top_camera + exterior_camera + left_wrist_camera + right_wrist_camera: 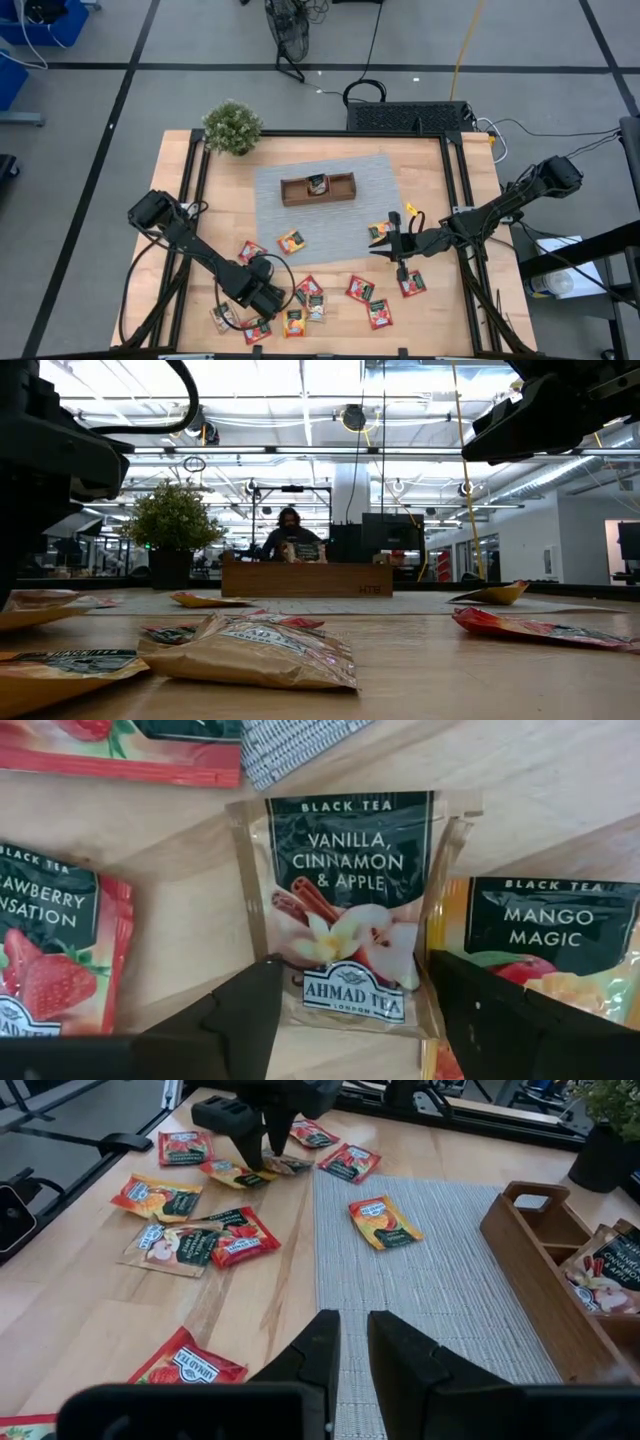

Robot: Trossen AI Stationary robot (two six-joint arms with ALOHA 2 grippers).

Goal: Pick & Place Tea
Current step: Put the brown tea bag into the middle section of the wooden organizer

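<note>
Several tea packets lie flat on the near half of the wooden table (440, 160), some overlapping. My left gripper (350, 990) points down, open, just above a pale "Vanilla, Cinnamon & Apple" packet (350, 910). One finger stands at each side edge of its near end. That packet's edge overlaps a yellow mango packet (560, 950), and a red strawberry packet (55, 950) lies on the other side. The right wrist view shows the left gripper (262, 1150) low over the packets. My right gripper (352, 1340) hovers over the grey mat (440, 1290), its fingers a narrow gap apart with nothing between them.
A brown three-compartment wooden tray (318, 188) stands on the grey mat (330, 215) with one packet (317, 183) in its middle compartment. A potted plant (232, 127) stands at the far left corner. Other packets lie near the right gripper (388, 245). A person (288, 530) is in the room beyond.
</note>
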